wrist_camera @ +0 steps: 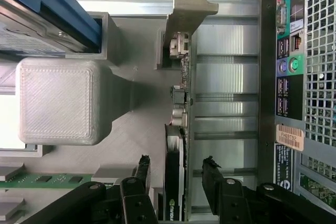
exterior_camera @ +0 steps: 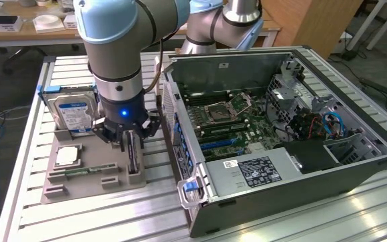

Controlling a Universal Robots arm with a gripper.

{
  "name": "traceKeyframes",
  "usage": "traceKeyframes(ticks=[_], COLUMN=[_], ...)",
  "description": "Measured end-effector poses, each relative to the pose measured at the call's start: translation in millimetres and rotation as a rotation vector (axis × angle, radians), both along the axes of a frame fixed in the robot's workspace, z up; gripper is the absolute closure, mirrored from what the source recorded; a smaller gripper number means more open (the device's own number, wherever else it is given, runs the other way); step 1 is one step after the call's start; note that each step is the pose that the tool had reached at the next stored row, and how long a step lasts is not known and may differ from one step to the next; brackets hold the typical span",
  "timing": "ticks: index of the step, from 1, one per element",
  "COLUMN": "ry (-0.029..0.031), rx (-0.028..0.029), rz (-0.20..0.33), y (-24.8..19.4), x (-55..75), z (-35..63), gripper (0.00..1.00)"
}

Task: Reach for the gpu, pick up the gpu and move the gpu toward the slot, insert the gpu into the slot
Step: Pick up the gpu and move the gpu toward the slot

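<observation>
Gripper (exterior_camera: 131, 146) hangs low over the grey 3D-printed holder tray (exterior_camera: 86, 187). Its jaws stand wide, one black finger (wrist_camera: 143, 170) on each side of the gpu (wrist_camera: 175, 187), with a gap on both sides and no contact. The gpu (exterior_camera: 134, 160) is a thin black card standing on edge in a tray groove, its dull folded metal bracket (wrist_camera: 187, 8) at the far end. Layer lines ridge the tray's square block (wrist_camera: 58, 100). A silver, blue-labelled hard drive (exterior_camera: 72, 112) stands upright nearby, and a slim green memory stick (exterior_camera: 79, 172) stands on its long edge. The slot (exterior_camera: 215, 143), a long blue plastic strip, sits on the green motherboard (exterior_camera: 247, 121) inside the open steel computer case (exterior_camera: 294, 174), well apart from the card. The table (exterior_camera: 113, 214) is ribbed aluminium.
</observation>
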State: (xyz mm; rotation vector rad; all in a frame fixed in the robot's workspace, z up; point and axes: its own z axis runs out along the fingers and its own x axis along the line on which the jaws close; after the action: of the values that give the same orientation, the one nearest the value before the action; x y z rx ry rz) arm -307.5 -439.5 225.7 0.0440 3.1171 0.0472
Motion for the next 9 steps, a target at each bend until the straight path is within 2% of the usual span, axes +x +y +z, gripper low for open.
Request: traceKeyframes(ticks=[2,3,9], ry=[0.0000,0.0001,0.0000], rx=[0.0000,0.0000,0.0000], rz=[0.000,0.000,0.000], y=[0.0,0.0,0.0], x=[0.0,0.0,0.0], z=[-0.2,-0.3,-0.9], gripper=[0.49,0.55,0.56])
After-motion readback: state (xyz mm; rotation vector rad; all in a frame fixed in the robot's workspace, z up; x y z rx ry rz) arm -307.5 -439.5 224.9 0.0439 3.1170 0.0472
